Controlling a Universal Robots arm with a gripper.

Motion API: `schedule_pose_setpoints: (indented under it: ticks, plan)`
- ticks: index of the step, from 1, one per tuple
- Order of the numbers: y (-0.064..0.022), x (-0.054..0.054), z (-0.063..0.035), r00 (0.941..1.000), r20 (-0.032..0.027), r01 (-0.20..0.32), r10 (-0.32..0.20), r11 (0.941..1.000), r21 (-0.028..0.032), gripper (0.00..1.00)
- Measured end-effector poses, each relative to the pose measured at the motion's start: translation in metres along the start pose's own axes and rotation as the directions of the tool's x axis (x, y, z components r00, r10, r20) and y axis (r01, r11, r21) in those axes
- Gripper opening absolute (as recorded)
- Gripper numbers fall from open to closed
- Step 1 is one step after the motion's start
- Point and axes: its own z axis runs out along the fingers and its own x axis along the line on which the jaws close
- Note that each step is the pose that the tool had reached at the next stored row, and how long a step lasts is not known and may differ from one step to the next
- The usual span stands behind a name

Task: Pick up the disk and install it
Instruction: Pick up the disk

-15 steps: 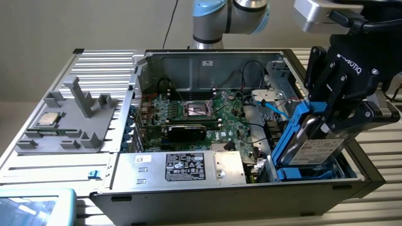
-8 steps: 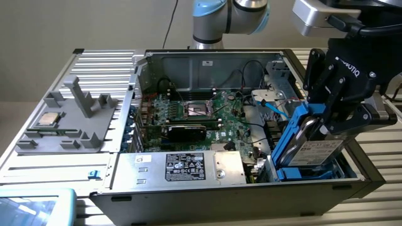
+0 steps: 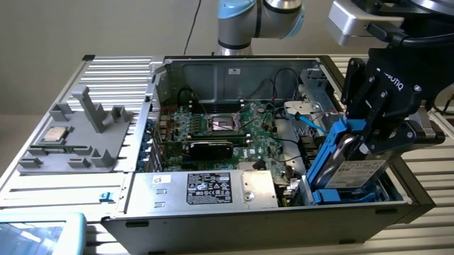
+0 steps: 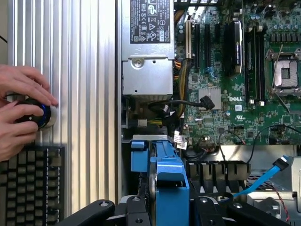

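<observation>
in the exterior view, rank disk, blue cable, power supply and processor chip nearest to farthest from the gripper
1. disk: held in the gripper, exterior view's right.
2. blue cable: inside the case, toward the exterior view's left of the gripper.
3. power supply: front middle of the case.
4. processor chip: on the grey tray, exterior view's far left.

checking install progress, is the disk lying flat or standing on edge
Standing on edge, slightly tilted: the gripper holds the disk by its upper part, its lower end down inside the computer case.
</observation>
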Motion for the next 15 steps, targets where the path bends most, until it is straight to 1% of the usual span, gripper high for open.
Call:
schedule_pose_setpoints:
  ticks: [5,15]
  plan:
    - [-0.0001,0.0000,0.0018,1.0000,0.0000,0.000,0.000,1.0000,0.0000,0.37]
    - [-0.0001,0.0000,0.0022,1.0000,0.0000,0.000,0.000,1.0000,0.0000,0.37]
